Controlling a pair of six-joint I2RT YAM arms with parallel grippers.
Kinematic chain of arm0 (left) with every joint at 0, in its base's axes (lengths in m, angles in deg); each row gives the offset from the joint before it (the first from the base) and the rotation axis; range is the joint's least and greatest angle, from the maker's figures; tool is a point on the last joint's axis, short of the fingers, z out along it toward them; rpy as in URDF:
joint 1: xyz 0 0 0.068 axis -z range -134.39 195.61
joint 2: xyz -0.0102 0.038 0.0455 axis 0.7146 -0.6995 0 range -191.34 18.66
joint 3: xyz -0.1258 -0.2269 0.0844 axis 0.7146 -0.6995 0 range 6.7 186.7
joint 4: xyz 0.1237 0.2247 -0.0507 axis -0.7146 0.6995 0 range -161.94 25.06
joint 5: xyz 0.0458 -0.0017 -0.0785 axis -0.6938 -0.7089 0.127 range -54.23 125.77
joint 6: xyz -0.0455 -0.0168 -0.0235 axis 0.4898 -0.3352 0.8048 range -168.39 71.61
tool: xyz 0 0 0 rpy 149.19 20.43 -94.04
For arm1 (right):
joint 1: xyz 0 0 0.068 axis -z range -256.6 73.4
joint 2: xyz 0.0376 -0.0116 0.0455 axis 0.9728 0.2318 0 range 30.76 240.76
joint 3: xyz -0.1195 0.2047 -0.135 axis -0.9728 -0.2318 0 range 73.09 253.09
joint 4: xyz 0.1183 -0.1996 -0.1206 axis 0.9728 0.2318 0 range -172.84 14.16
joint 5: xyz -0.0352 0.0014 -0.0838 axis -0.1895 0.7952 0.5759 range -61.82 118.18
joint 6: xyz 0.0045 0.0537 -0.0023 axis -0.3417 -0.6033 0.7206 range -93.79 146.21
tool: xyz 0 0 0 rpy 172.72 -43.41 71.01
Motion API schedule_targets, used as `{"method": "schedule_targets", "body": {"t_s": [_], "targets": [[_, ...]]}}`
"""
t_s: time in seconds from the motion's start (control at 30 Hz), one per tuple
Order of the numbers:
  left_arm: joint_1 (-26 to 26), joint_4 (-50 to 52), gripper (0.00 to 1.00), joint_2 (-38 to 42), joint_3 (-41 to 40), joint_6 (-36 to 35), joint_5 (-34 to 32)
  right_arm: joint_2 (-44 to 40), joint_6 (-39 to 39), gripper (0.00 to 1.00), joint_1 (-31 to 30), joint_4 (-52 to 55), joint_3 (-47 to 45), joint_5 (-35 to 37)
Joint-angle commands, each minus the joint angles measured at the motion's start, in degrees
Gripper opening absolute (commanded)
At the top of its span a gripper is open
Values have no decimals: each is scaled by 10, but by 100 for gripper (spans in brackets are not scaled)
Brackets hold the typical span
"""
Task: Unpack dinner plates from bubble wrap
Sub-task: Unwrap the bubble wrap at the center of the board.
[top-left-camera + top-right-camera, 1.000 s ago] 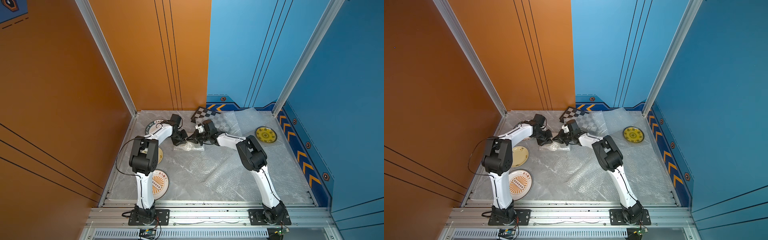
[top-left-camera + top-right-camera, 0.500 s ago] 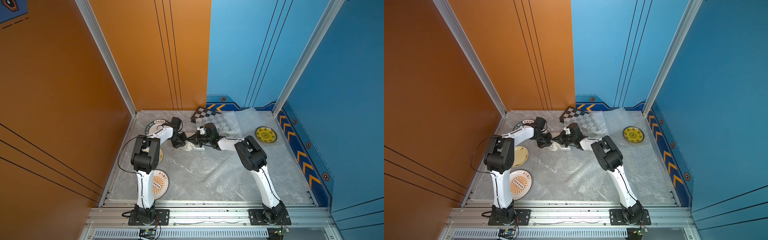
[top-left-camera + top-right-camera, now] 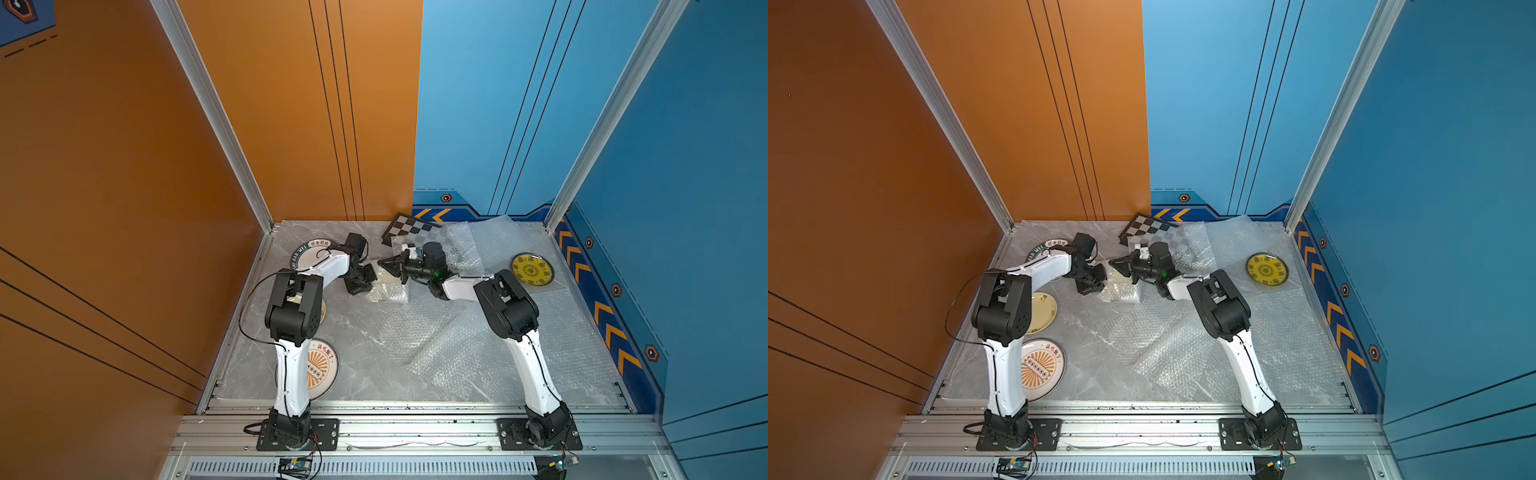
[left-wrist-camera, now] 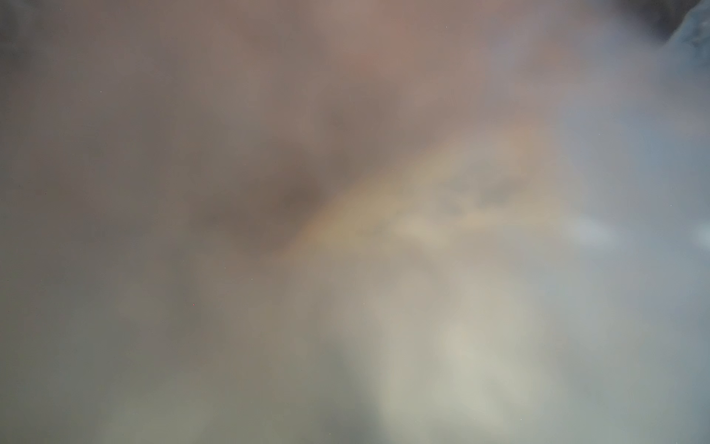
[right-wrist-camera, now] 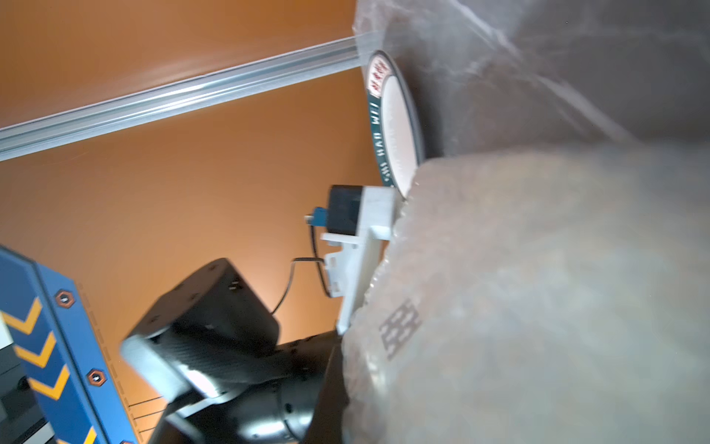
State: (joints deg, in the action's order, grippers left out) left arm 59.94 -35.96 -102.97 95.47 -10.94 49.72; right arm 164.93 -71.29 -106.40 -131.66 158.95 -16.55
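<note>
Small crumpled bundle of clear bubble wrap lies at rear centre; contents show only as a cream tint. Left gripper, jaws closed, meets its left edge; right gripper, jaws closed, hangs just above; hold on wrap not confirmable. Yellow dark-patterned round plate lies bare on loose flat wrap sheets near the blue right wall. Grey marble tabletop open at front centre.
</note>
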Motion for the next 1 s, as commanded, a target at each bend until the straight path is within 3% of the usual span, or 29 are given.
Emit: {"method": "schedule_targets", "body": {"t_s": [0.0,0.17,0.33,0.37,0.47,0.5,0.8,0.97], "targets": [[0,81,0,-71,-39,-7,-86,-44,-33,0,9,-98,9,-26],[-1,78,0,-63,-30,-9,-71,-68,21,0,32,-19,4,-23],[5,37,0,-21,-26,-16,-33,-85,104,0,54,138,14,-16],[6,37,0,-12,-21,-17,-27,-82,110,4,57,159,19,-13],[6,36,0,3,-9,-23,-6,-66,113,51,66,173,45,-8],[6,36,0,7,-5,-26,0,-59,120,60,68,184,60,-4],[4,35,0,42,7,-37,36,-14,166,71,109,307,220,19],[3,34,0,75,30,-42,63,-83,383,72,125,614,270,48]]}}
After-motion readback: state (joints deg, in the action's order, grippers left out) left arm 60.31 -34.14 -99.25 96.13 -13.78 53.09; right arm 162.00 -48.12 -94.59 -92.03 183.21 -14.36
